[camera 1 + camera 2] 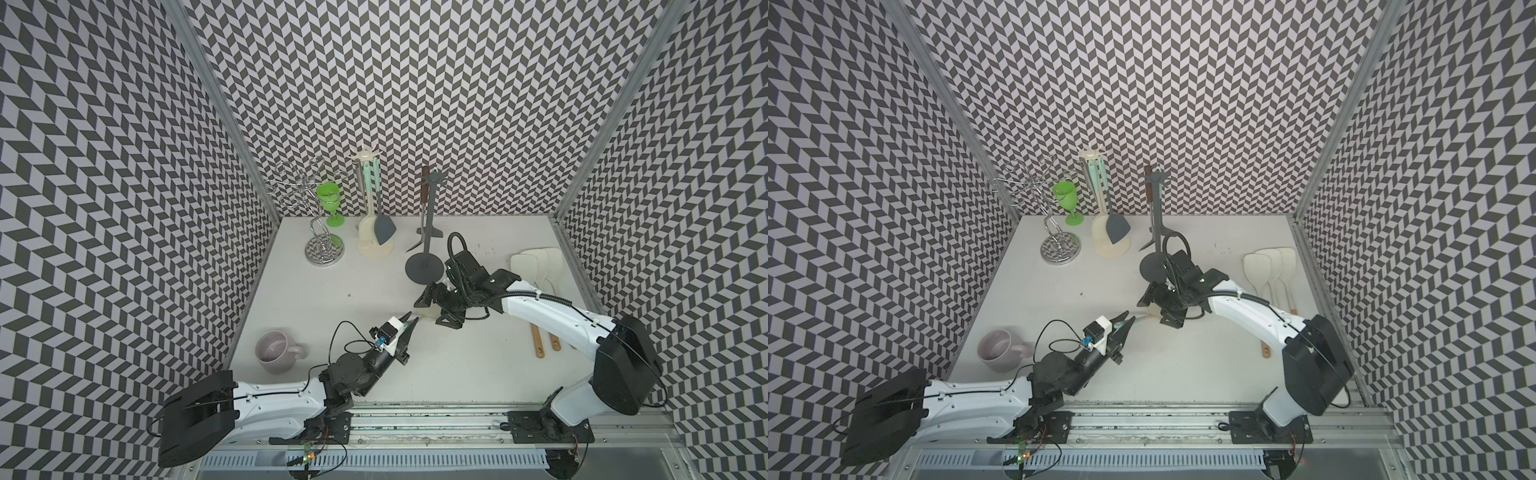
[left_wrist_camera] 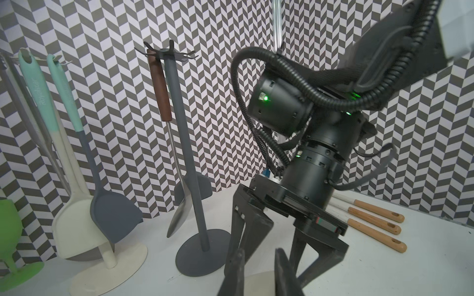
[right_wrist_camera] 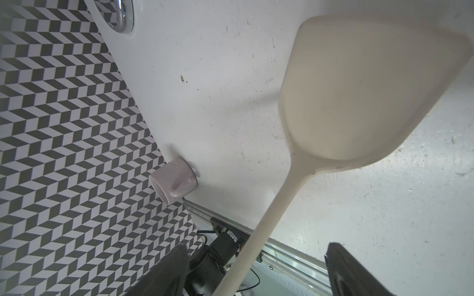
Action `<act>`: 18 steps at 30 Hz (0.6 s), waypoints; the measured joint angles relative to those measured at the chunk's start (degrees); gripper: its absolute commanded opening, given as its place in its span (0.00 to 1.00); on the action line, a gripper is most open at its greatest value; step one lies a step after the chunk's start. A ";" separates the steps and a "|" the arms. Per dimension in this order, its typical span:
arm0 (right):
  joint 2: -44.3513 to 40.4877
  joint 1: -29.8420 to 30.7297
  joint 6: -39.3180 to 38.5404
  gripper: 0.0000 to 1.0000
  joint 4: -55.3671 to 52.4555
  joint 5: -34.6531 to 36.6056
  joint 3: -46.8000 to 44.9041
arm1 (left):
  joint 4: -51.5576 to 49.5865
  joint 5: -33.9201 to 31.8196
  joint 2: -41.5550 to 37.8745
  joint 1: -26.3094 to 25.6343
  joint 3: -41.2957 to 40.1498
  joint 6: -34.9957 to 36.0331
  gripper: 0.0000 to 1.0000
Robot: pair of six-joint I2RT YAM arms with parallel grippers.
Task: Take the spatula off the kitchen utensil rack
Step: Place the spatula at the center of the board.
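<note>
Nearest me, the mug (image 1: 276, 351) sits at the left front of the desk (image 1: 332, 299), out of play. Just past it the left pincer (image 1: 1128, 316) is clenched on the mint tail of the spatula (image 3: 359, 89), carrying it over mid-desk and well clear of the cream rack (image 1: 376, 249). I read that pose as an offer for a hand-over. The right pincer (image 1: 436, 309) hangs over the blade end, released: in its wrist view the pale handle runs between the two fingers with air on both sides, and the blade casts a shadow on the desk below. My judgement is that lift-off from the rack is done and only transfer or set-down remains. To the right, three wooden-handled spatulas (image 1: 536, 266) lie flat together, presumably the drop zone. Further back the grey stand (image 1: 428, 232) carries a brown-handled spoon (image 2: 160, 89). At the wall the cream rack holds a grey-bladed turner (image 1: 384, 230) and a cream turner (image 1: 365, 232), beside a wire stand (image 1: 320, 245) and green goblet (image 1: 328, 199)
</note>
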 measured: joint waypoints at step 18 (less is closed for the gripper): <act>13.77 4.28 -4.98 0.51 -17.46 4.44 14.05 | 5.40 -6.36 5.27 -6.27 0.33 10.82 0.00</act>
